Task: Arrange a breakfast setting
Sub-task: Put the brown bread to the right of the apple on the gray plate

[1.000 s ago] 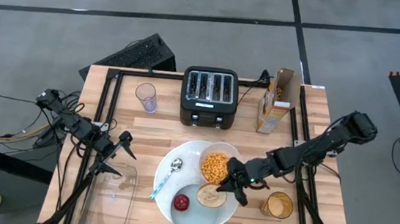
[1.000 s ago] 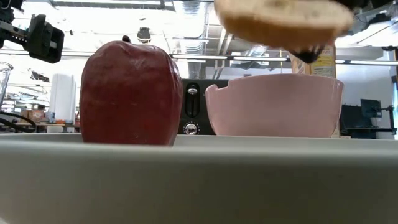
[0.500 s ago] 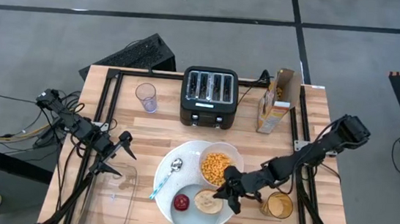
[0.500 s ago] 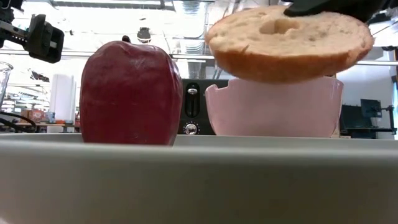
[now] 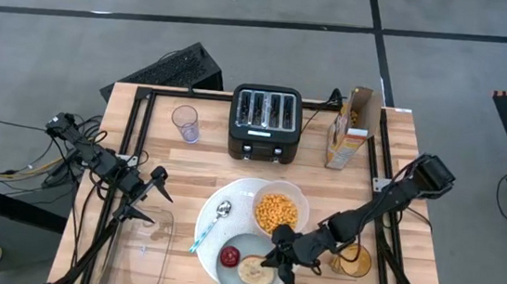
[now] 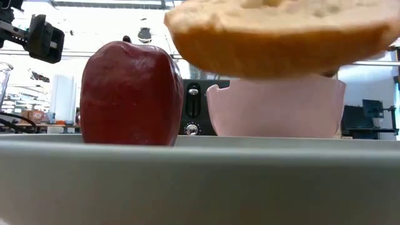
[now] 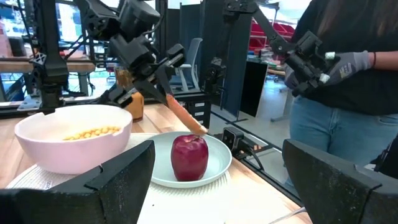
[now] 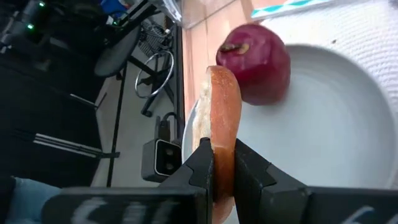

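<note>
— Over the small pale-blue plate (image 5: 232, 272), what are you holding?

— You have the toasted bagel (image 5: 256, 272) clamped edge-on in the right gripper (image 5: 276, 262), one finger on each flat face. In the right wrist view its long axis runs straight out from the fingers (image 8: 200, 163) towards the small red apple (image 8: 254, 61). From above the bagel shows its broad cut face and sits over the near-right part of the plate, just beside the apple (image 5: 229, 255).

— Is it down on the plate?

— You cannot tell from above. In the low view the bagel (image 6: 281, 34) hangs above the plate rim (image 6: 200, 178), its top cut off by the frame edge, and it hides the upper lip of the pink bowl (image 6: 275, 112) behind it. The apple (image 6: 130, 94) stands upright on the plate.

— And around it?

— The pale-blue plate overlaps the near edge of the large round white plate (image 5: 234, 196). On that plate the bowl holds yellow cereal (image 5: 274, 210), and the blue-handled metal spoon (image 5: 209, 224) lies slantwise, bowl end away from you.

— The other arm?

— Your left gripper (image 5: 149, 197) waits well apart at the table's left side, fingers spread. Its wrist view shows a person standing beyond the table, cut off above the chest, with a gloved hand (image 7: 348, 65) on a controller.
</note>
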Tool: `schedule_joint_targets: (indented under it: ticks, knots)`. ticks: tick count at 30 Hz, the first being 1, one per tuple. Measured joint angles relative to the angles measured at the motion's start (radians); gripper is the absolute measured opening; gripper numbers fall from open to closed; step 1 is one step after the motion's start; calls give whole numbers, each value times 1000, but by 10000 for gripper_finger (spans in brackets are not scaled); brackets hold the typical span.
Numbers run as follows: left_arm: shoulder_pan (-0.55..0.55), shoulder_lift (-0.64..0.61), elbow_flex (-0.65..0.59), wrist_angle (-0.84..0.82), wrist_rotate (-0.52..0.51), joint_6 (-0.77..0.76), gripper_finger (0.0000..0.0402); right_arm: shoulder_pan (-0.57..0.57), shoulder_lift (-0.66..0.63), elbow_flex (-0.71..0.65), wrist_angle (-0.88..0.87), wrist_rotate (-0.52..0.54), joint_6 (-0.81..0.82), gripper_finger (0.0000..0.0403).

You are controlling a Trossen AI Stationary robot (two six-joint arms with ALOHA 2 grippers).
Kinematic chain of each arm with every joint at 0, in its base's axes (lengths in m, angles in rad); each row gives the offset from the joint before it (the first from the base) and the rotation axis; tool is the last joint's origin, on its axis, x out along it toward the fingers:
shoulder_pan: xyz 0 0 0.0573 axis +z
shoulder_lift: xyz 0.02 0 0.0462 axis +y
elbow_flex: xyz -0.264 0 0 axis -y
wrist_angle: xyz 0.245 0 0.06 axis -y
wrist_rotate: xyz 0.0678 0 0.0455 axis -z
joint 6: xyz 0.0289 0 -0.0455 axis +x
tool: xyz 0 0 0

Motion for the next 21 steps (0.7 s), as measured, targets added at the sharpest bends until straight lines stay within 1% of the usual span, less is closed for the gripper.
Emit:
schedule_joint_targets:
  ticks: [8,21]
  knots:
    - [0,0,0,0,0,0,339,1,47,4,-22,5,86,59]
    - [0,0,0,0,0,0,339,11,34,4,10,6,90,59]
